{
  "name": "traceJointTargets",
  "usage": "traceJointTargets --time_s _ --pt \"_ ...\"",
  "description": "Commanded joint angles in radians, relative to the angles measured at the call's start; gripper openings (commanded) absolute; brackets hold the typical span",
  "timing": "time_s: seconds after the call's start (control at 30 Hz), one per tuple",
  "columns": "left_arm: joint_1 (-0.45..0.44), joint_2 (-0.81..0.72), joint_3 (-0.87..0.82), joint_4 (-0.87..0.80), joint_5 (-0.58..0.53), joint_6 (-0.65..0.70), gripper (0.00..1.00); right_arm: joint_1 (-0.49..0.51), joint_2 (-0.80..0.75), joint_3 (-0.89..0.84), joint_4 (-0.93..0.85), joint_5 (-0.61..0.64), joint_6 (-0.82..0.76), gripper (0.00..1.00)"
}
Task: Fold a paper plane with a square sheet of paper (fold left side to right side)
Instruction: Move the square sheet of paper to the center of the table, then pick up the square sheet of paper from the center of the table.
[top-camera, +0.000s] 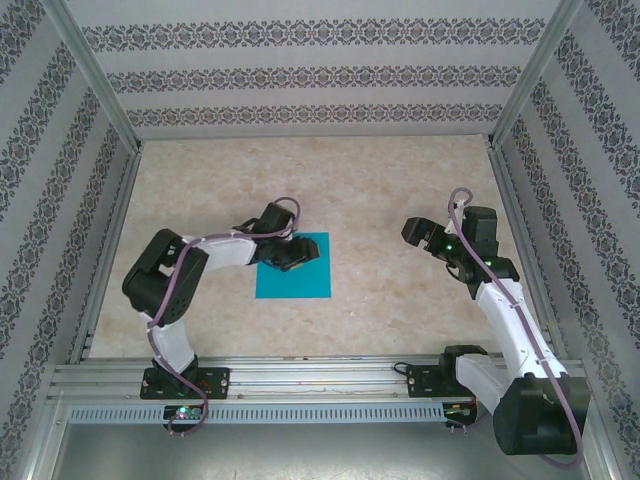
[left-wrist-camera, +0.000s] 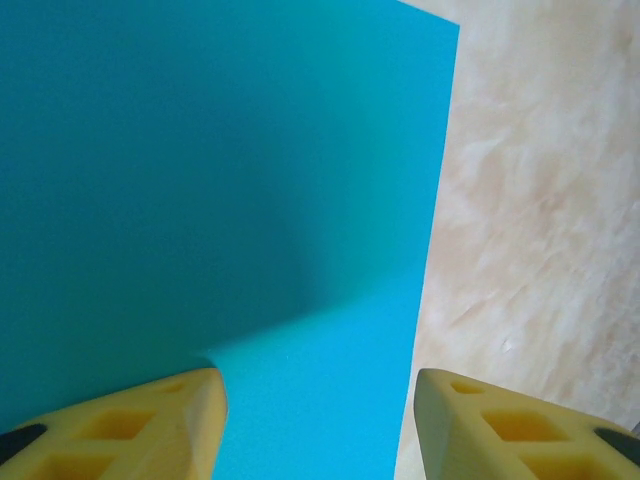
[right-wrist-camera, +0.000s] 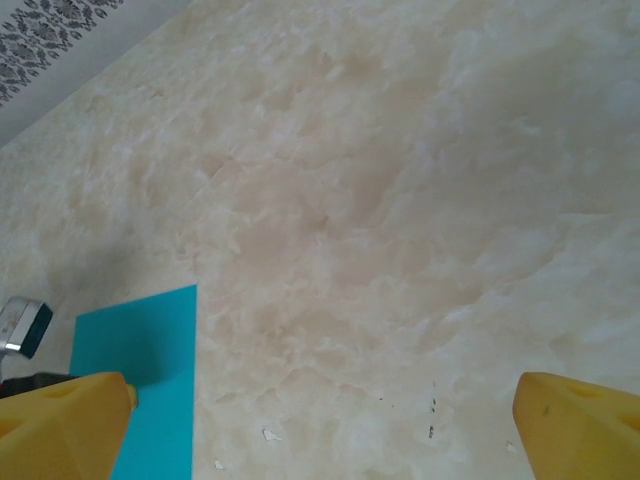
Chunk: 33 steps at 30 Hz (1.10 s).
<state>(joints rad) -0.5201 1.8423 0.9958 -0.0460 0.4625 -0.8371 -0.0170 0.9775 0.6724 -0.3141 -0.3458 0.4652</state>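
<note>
The square sheet of paper (top-camera: 303, 277) lies flat on the marble table, teal-blue, left of centre. My left gripper (top-camera: 290, 254) is low over its far right part. In the left wrist view the paper (left-wrist-camera: 220, 180) spreads under the left gripper (left-wrist-camera: 320, 420), and its straight edge runs between the two yellow fingers: one finger (left-wrist-camera: 150, 420) is over the paper, the other over bare table. Nothing is pinched; the jaws stand apart. My right gripper (top-camera: 416, 232) hangs open over bare table, well to the right. Its wrist view has the paper's corner (right-wrist-camera: 140, 350) at lower left of the gripper (right-wrist-camera: 325, 425).
Patterned walls (top-camera: 320, 70) close in the table on three sides, with metal posts at the back corners. An aluminium rail (top-camera: 320, 375) carrying both arm bases runs along the near edge. Bare marble (top-camera: 370, 190) lies between the two grippers.
</note>
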Motion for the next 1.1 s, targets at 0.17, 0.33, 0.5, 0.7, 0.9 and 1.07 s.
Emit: traceJointTargets --time_s 0.17,0.33,0.5,0.7,0.9,1.07 --pt "-0.056 0.205 0.182 0.012 -0.063 -0.076 0.54 0.011 -0.001 0.018 -0.049 0.043 -0.028 0.98" --pt "-0.064 0.219 0.265 -0.033 -0.044 -0.032 0.55 0.017 0.015 0.021 -0.062 0.048 -0.044 0.98" --pt "-0.061 0.163 0.320 -0.068 -0.001 0.026 0.60 0.060 0.075 0.062 -0.075 0.072 -0.067 0.96" --pt "-0.024 -0.007 0.230 -0.106 -0.057 0.071 0.64 0.205 0.229 0.181 -0.098 0.193 -0.102 0.95" --pt "0.018 -0.123 0.053 -0.131 -0.088 0.078 0.57 0.370 0.496 0.362 -0.101 0.302 -0.117 0.98" --pt "0.026 -0.119 -0.033 -0.119 -0.090 0.068 0.48 0.458 0.751 0.549 -0.112 0.320 -0.108 0.98"
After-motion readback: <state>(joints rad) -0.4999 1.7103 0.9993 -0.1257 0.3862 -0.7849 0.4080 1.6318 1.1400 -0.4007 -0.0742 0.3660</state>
